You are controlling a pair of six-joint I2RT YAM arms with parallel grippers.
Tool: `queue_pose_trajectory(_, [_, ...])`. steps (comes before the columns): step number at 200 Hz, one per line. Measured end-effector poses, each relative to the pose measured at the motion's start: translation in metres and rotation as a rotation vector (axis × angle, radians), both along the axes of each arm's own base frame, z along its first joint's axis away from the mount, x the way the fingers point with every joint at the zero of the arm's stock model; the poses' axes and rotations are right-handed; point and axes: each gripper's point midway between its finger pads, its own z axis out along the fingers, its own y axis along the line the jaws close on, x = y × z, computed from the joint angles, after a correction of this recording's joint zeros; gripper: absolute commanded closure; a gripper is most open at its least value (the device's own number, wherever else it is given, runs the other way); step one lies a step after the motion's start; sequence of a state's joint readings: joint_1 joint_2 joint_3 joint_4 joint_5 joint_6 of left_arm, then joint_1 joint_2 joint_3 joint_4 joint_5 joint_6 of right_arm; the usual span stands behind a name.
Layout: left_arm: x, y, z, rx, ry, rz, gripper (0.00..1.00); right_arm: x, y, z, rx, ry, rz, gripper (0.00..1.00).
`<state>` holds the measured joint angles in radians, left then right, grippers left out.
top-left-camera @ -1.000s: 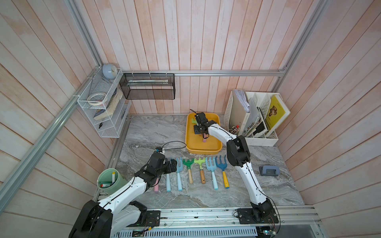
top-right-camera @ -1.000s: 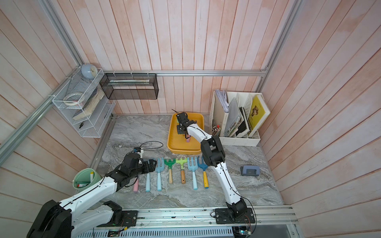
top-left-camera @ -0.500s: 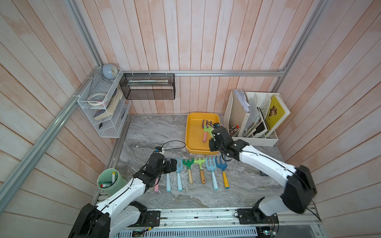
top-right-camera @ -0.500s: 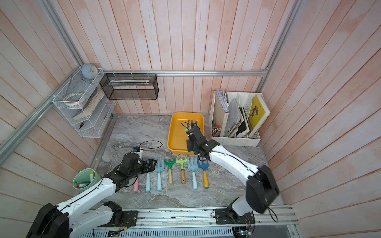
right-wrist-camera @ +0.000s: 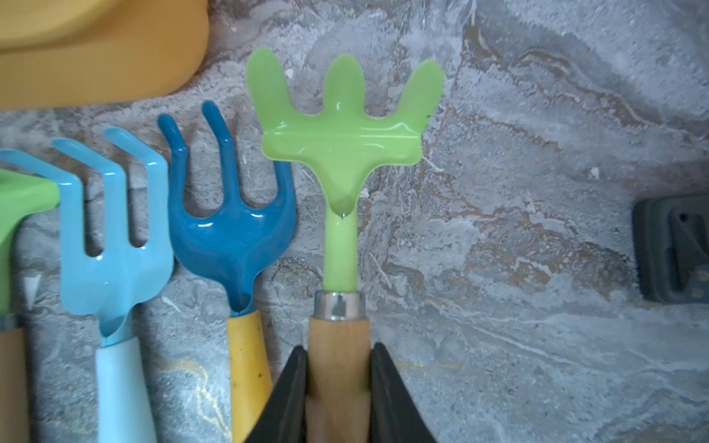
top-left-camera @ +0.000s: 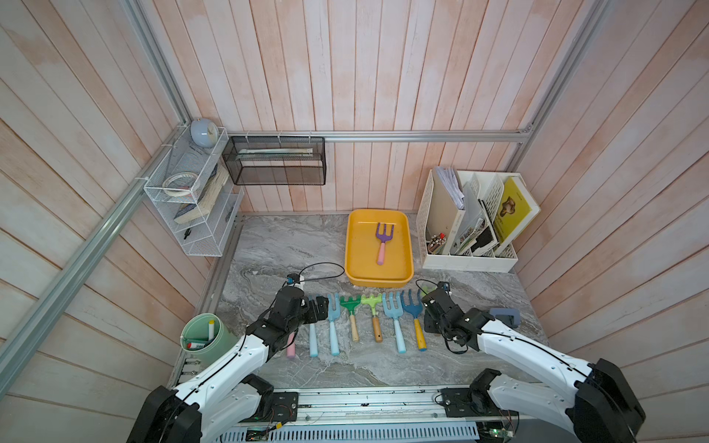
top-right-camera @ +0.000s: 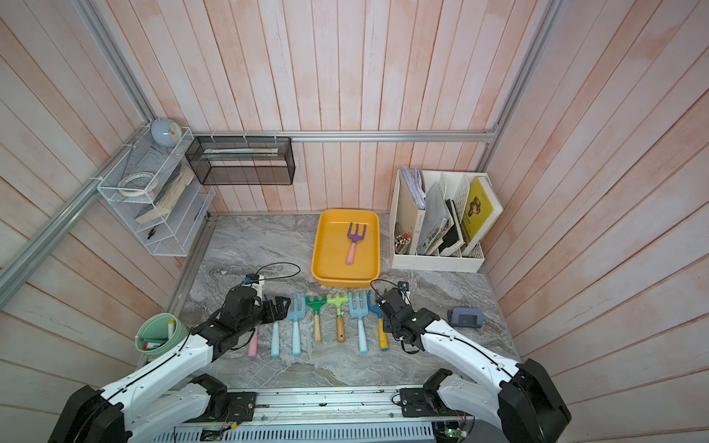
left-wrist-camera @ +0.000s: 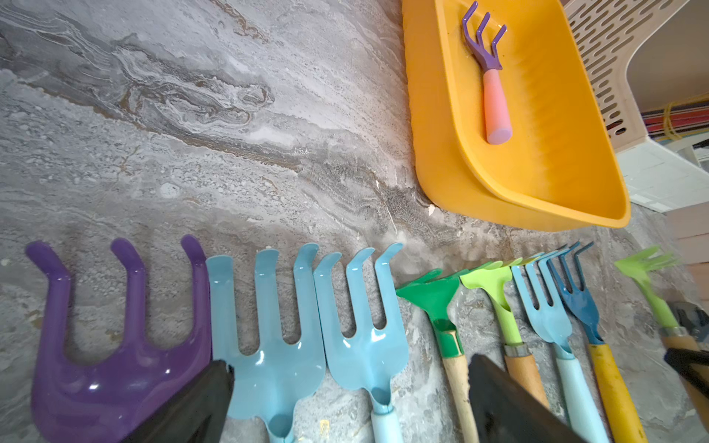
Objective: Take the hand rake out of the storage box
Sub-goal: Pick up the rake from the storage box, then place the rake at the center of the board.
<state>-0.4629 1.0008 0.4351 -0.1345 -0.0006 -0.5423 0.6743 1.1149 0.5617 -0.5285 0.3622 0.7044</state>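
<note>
In a top view the right gripper [top-left-camera: 429,303] hid most of the light-green metal hand rake with wooden handle [right-wrist-camera: 343,126], jaws clamped on that handle. Lifted earlier from the yellow-orange plastic storage box [top-left-camera: 362,253] at centre frame, it now moved above the table just below-right of it. The left gripper [top-left-camera: 321,307] stood agape.

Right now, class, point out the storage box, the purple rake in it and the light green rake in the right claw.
storage box [top-left-camera: 362,249]: a top view, bare floor.
purple rake [top-left-camera: 381,253]: a top view, pink handle.
light green rake [right-wrist-camera: 341,142]: right wrist view, head.
</note>
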Motion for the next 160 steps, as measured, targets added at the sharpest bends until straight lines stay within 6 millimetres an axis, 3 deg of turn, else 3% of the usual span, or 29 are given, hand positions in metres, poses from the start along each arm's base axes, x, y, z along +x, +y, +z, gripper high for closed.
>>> queue_pose_trajectory(41, [0.0,0.0,-0.001,0.001,0.001,0.0,0.0,-0.003,0.002,-0.015,-0.005,0.053,-0.018,0.98])
queue_pose_trajectory(51, [-0.001,0.0,-0.001,0.001,0.002,0.0,0.0,-0.003,0.001,-0.016,-0.002,0.054,-0.024,0.89])
queue_pose_trajectory(62, [-0.001,0.0,-0.001,0.001,0.001,0.0,0.0,-0.004,0.001,-0.016,0.001,0.055,-0.031,0.71])
queue_pose_trajectory(84, [-0.001,0.0,-0.001,0.001,0.002,0.0,0.0,-0.005,-0.001,-0.02,-0.007,0.069,-0.045,0.61])
queue_pose_trajectory(119, [-0.001,0.0,-0.001,0.001,0.001,0.0,0.0,-0.004,-0.006,-0.026,-0.015,0.086,-0.074,0.53])
queue_pose_trajectory(160, [-0.001,0.0,-0.001,0.001,0.001,0.0,0.0,0.005,-0.013,-0.032,-0.005,0.096,-0.108,0.55])
